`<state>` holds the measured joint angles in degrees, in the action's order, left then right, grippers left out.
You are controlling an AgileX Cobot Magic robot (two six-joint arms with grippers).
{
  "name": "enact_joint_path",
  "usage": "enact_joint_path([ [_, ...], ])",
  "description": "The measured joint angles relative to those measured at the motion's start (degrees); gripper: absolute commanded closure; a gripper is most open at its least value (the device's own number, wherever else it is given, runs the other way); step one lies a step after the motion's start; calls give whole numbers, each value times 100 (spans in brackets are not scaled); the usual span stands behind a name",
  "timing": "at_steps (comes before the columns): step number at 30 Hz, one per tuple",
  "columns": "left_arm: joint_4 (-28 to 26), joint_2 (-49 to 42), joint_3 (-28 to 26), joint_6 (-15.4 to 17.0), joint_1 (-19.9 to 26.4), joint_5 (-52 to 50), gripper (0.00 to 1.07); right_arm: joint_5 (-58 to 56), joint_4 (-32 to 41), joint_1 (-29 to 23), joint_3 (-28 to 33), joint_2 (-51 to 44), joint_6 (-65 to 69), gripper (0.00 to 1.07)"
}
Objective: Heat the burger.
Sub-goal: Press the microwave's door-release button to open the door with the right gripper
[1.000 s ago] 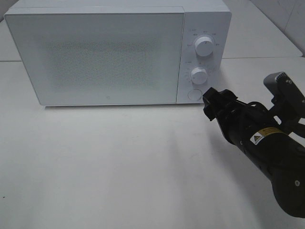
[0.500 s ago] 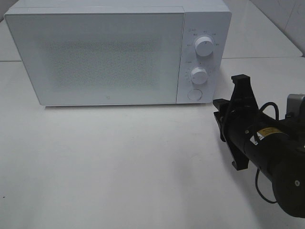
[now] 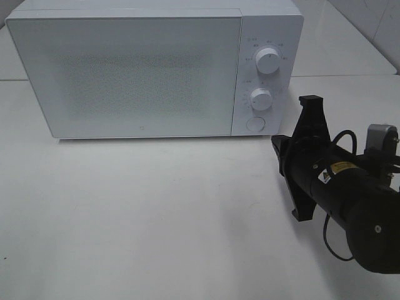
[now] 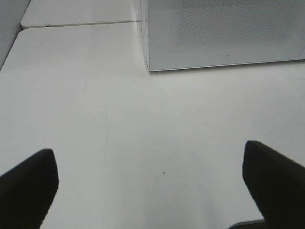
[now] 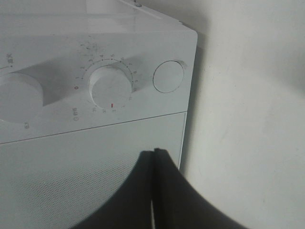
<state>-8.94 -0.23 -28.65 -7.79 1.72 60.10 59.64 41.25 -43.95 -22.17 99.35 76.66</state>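
Microwave point(image 3: 137, 75): white, door shut, on table point(image 3: 156, 212).
Right gripper point(image 5: 153, 155): jaws pressed together, holding nothing, near the round button point(image 3: 254, 124), not touching.
Left gripper point(image 4: 148, 160): jaws spread wide, holding nothing, above table.
Burger: hidden in every view; place cannot be told.

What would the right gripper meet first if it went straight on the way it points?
The shut right gripper would likely meet the microwave front, near the round button; depth unclear.
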Motion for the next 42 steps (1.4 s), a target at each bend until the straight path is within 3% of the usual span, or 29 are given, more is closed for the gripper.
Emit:
enact_joint_path([
  [11, 0, 0, 0, 0, 0, 0, 6, -63, 11, 52, -527, 659, 86, 107],
  [24, 0, 0, 0, 0, 0, 0, 6, -659, -487, 722, -1364, 1186, 92, 107],
  [42, 0, 0, 0, 0, 0, 0, 6, -945, -751, 1249, -2189, 1879, 92, 107],
])
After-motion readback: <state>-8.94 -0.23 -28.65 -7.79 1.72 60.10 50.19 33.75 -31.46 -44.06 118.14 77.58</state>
